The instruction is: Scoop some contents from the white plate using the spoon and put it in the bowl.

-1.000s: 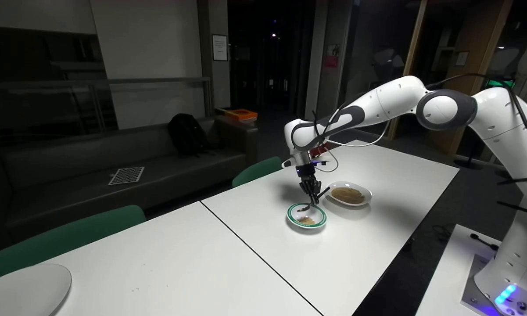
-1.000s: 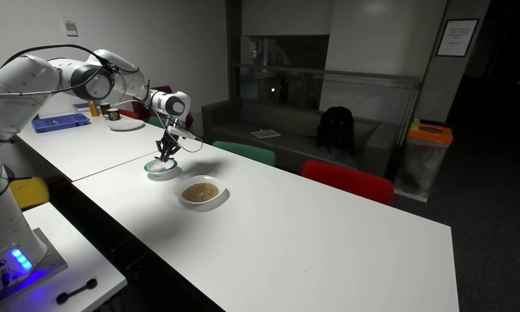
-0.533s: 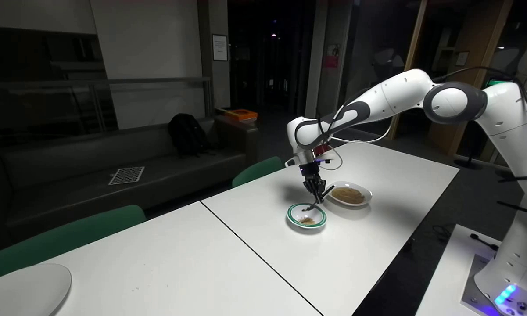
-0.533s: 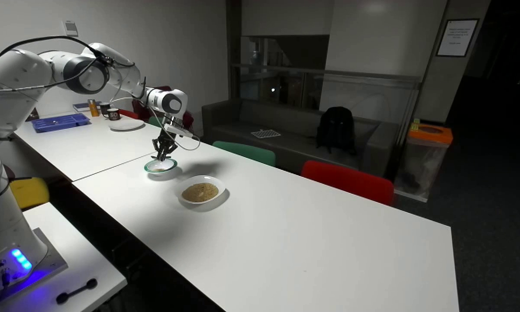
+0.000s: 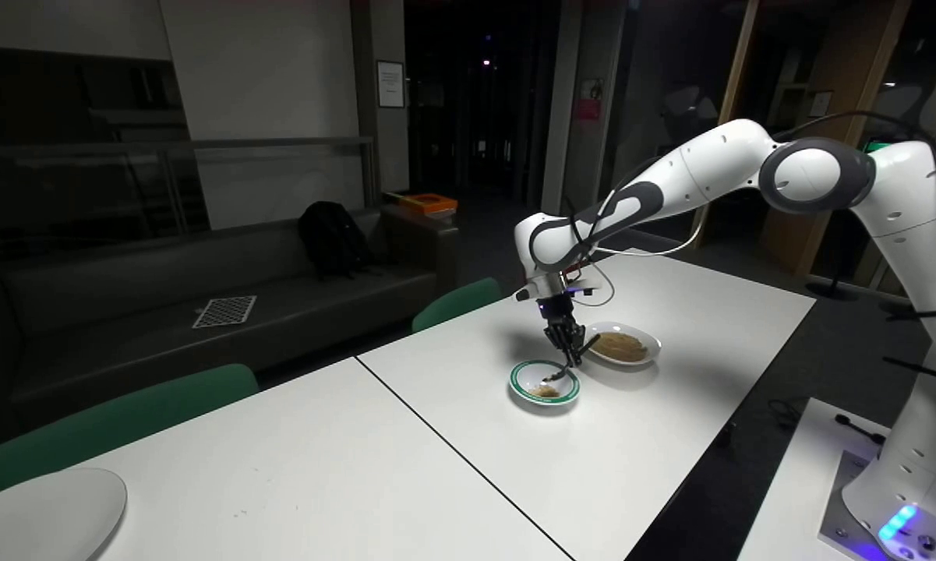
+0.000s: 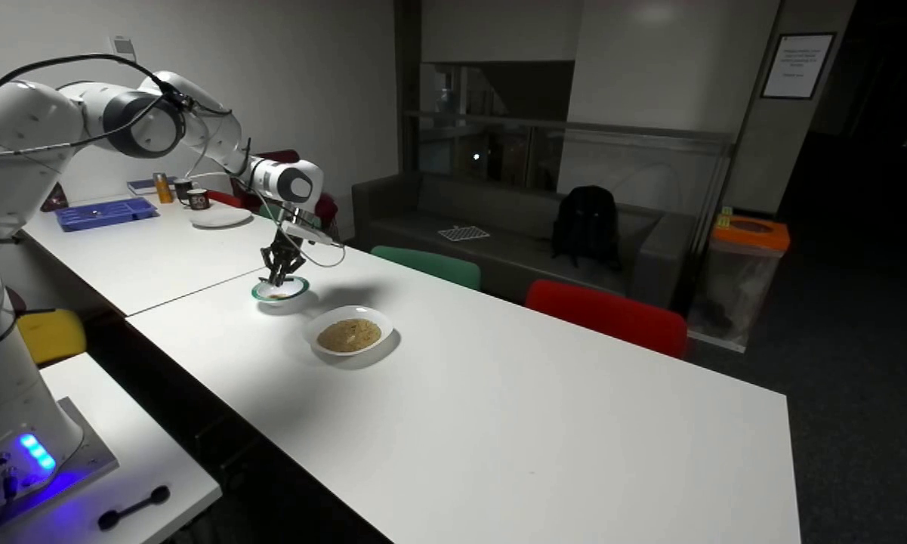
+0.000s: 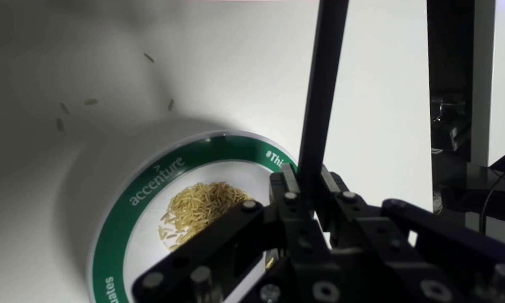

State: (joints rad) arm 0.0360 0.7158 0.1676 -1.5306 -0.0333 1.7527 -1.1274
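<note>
One pale plate (image 5: 51, 514), partly in view at far left in an exterior view, on the white table (image 5: 319, 444). Two green chairs (image 5: 117, 413), along the table's far edge. One dark sofa (image 5: 117, 276) behind, bearing a white grid panel (image 5: 226, 311) and a black backpack (image 5: 333, 240). One bowl (image 5: 516, 381), green rim lettered "accenture", upright on the table; tan grains (image 7: 204, 206) heaped inside. Several loose grains (image 7: 91, 102) near it, seen in the wrist view. One spoon (image 7: 322, 88), dark, tilted, its head within the bowl's outline; whether it touches the bowl cannot be told. One gripper (image 7: 309, 179), pointing down, jaws closed on the spoon's handle. One white plate (image 5: 655, 347), near the bowl and apart from it, upright on the table, holding the contents (image 5: 620, 348), a broad tan-brown layer. One robot arm (image 5: 725, 160), white and grey, extending in from the right.
</note>
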